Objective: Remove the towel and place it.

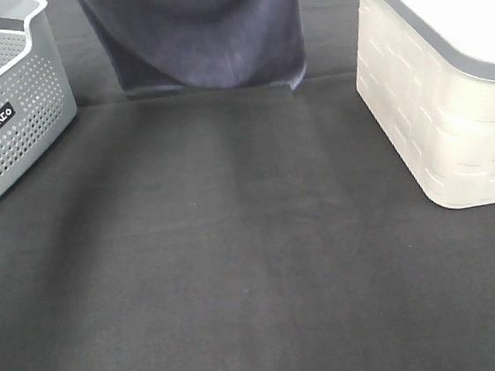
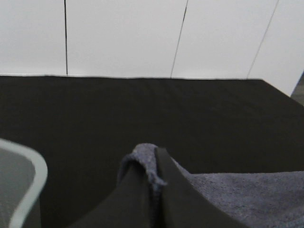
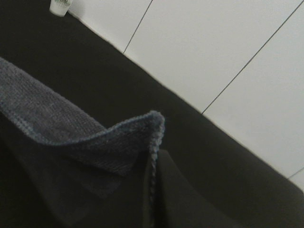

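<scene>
The towel (image 1: pixel 205 30), greyish-lavender, hangs spread at the top middle of the exterior high view, its lower hem just above the black table. Its upper part runs out of the frame. Neither gripper shows in that view. In the left wrist view my left gripper (image 2: pixel 154 190) is shut on one corner of the towel (image 2: pixel 237 194), which bunches between the dark fingers (image 2: pixel 178 194). In the right wrist view my right gripper (image 3: pixel 151 190) is shut on another corner of the towel (image 3: pixel 52 118), the stitched hem sticking up between the fingers.
A grey perforated basket (image 1: pixel 11 122) stands at the left edge; its rim shows in the left wrist view (image 2: pixel 28 190). A white lidded bin (image 1: pixel 449 84) stands at the right. Black cloth covers the table (image 1: pixel 238 266). A small white object (image 3: pixel 61 6) sits at the table's far edge.
</scene>
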Robot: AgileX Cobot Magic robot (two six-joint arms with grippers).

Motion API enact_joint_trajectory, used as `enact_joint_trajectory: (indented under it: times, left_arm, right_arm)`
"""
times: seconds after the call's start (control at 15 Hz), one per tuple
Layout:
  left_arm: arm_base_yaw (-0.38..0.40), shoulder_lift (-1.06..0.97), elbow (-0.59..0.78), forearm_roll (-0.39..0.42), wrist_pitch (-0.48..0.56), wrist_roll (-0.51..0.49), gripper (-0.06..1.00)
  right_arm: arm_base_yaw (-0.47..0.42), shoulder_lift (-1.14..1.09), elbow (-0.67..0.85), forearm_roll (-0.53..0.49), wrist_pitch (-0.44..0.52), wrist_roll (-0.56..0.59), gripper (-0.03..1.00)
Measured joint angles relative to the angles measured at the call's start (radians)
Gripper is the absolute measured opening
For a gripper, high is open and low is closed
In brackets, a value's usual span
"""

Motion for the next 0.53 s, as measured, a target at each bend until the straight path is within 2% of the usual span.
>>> enact_joint_trajectory:
  times: [0.13, 0.2, 0.33, 0.53]
  left_arm:
    - [0.000, -0.059, 0.236, 0.004, -0.140, 0.031, 0.00]
    - [0.000, -0.084, 0.326, 0.006, -0.171, 0.053, 0.00]
    - [0.000, -0.118, 0.469, 0.009, -0.205, 0.069, 0.00]
    - [-0.001, -0.150, 0.618, 0.016, -0.220, 0.071, 0.00]
  right_arm:
    - [0.000, -0.068, 0.211, -0.010, -0.068, 0.000, 0.02]
    - [0.000, -0.103, 0.298, -0.023, -0.113, 0.000, 0.02]
    - [0.002, -0.147, 0.454, -0.048, -0.177, 0.001, 0.02]
    - [0.003, -0.179, 0.624, -0.150, -0.205, 0.030, 0.02]
